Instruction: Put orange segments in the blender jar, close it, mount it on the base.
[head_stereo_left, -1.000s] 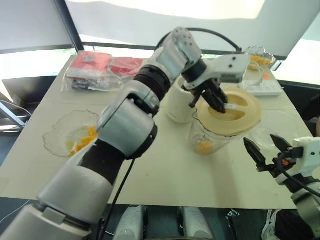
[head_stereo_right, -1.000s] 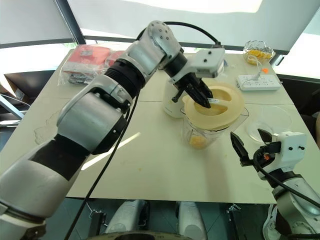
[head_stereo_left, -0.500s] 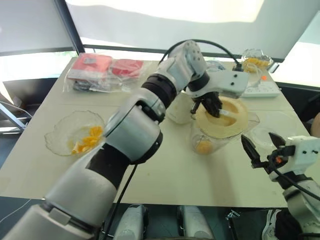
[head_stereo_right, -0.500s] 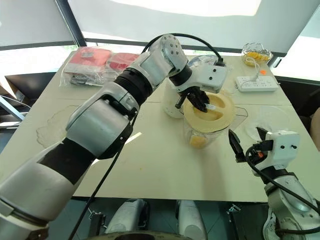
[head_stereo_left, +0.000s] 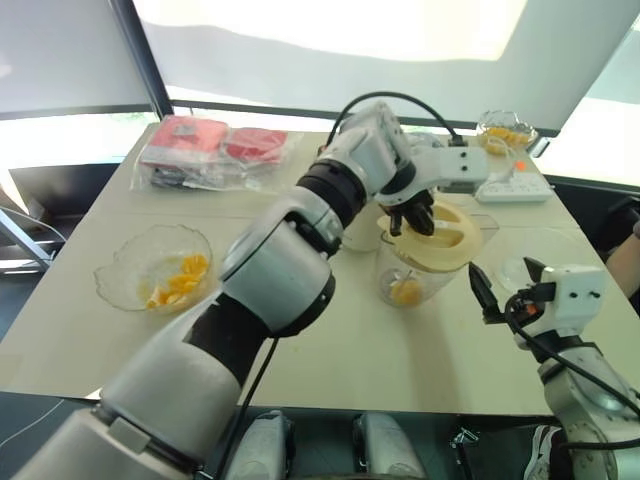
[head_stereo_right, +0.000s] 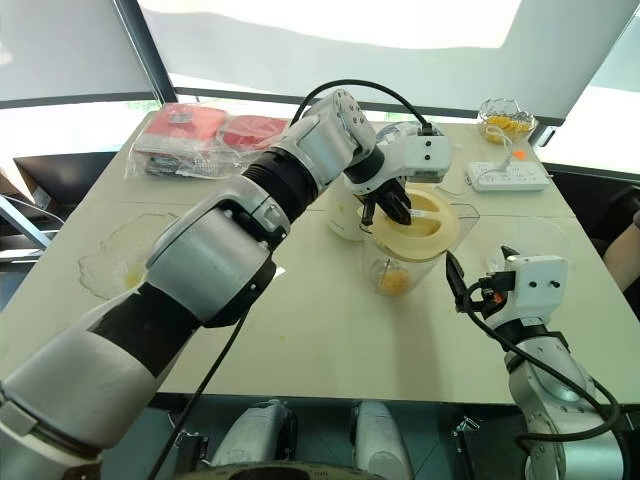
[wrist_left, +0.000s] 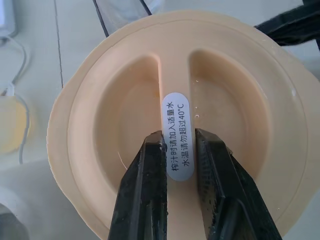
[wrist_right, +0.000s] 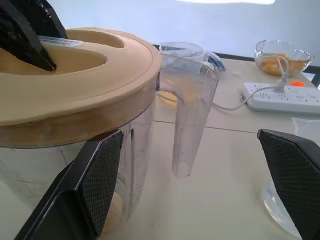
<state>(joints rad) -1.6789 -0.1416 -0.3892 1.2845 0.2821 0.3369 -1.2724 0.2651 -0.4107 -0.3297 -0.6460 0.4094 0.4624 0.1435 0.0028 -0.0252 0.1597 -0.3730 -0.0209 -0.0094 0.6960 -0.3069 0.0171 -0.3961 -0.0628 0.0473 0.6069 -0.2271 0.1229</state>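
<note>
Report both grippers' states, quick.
Left gripper: shut on the centre ridge of the round pale yellow lid.
Right gripper: open, holding nothing, beside the clear plastic blender jar.

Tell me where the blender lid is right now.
The pale yellow lid sits tilted on the blender jar at the table's middle right, its centre ridge pinched by the left end effector, just right of the base.
</note>
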